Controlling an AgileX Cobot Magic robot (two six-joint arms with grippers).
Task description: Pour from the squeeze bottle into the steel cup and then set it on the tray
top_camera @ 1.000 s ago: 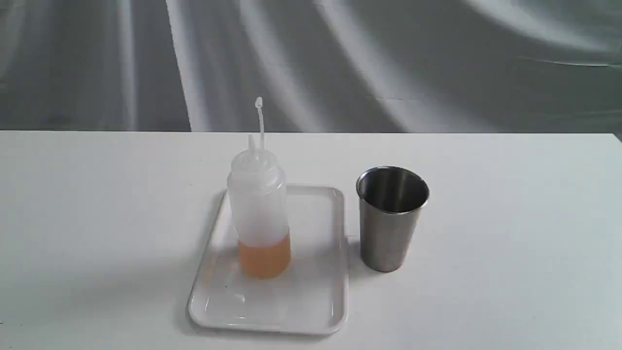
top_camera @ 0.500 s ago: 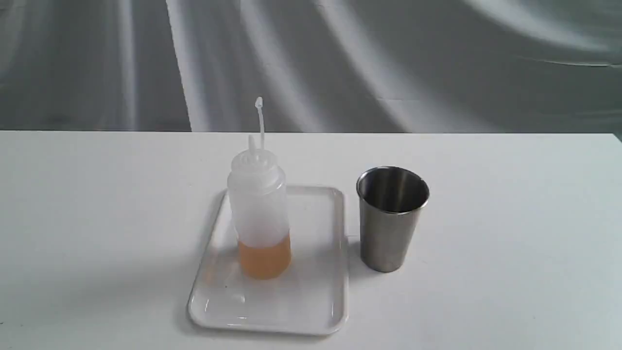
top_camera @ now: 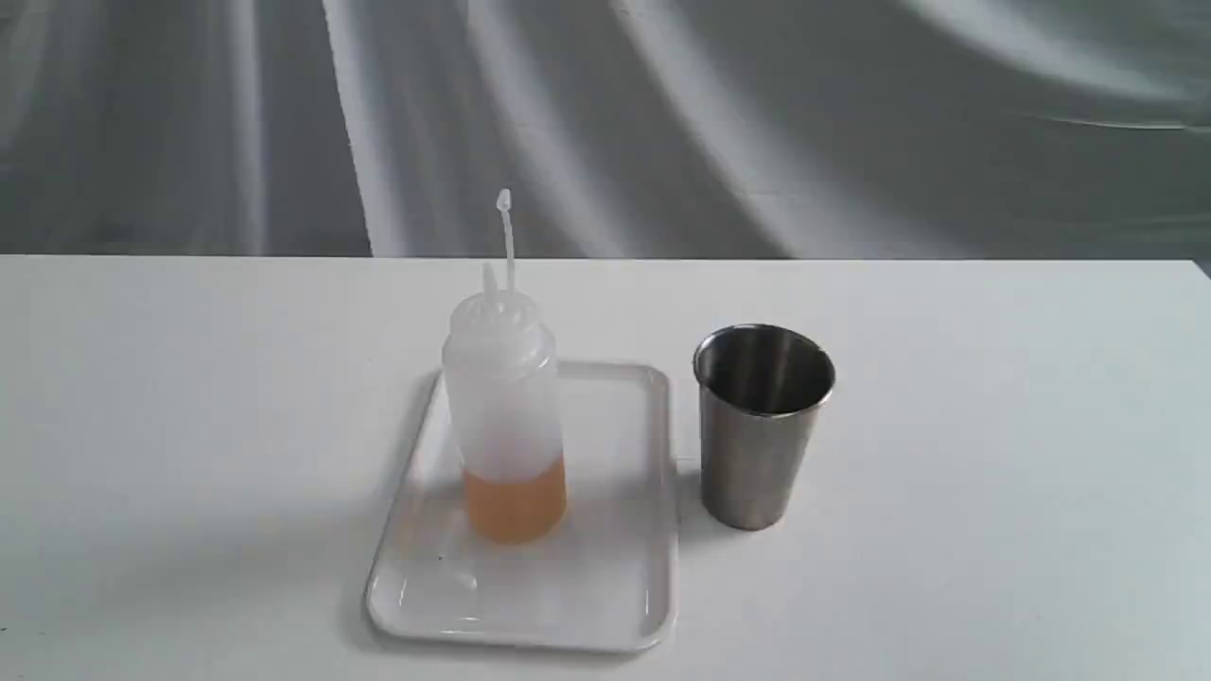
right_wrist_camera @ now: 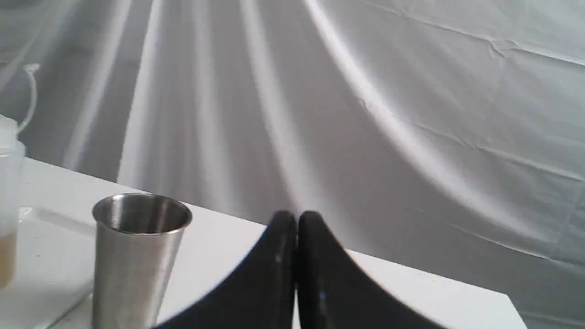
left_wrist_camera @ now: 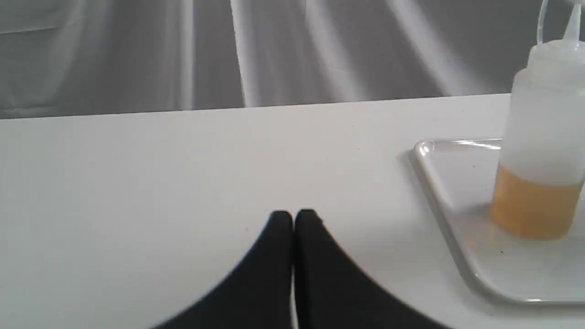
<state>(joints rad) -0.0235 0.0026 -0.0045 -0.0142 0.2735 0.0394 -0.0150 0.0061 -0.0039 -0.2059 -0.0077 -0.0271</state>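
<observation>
The squeeze bottle (top_camera: 504, 407) stands upright on the white tray (top_camera: 605, 586), amber liquid in its lower part, its cap strap sticking up. The steel cup (top_camera: 762, 426) stands upright on the table just right of the tray. No arm shows in the exterior view. In the left wrist view my left gripper (left_wrist_camera: 293, 215) is shut and empty over bare table, well apart from the tray (left_wrist_camera: 438, 183) and bottle (left_wrist_camera: 541, 151). In the right wrist view my right gripper (right_wrist_camera: 296, 217) is shut and empty, apart from the cup (right_wrist_camera: 137, 256); the bottle (right_wrist_camera: 8, 196) is at that picture's edge.
The white table (top_camera: 189, 426) ends at a far edge in front of a grey draped cloth backdrop (top_camera: 851, 123). The table's right corner shows in the right wrist view.
</observation>
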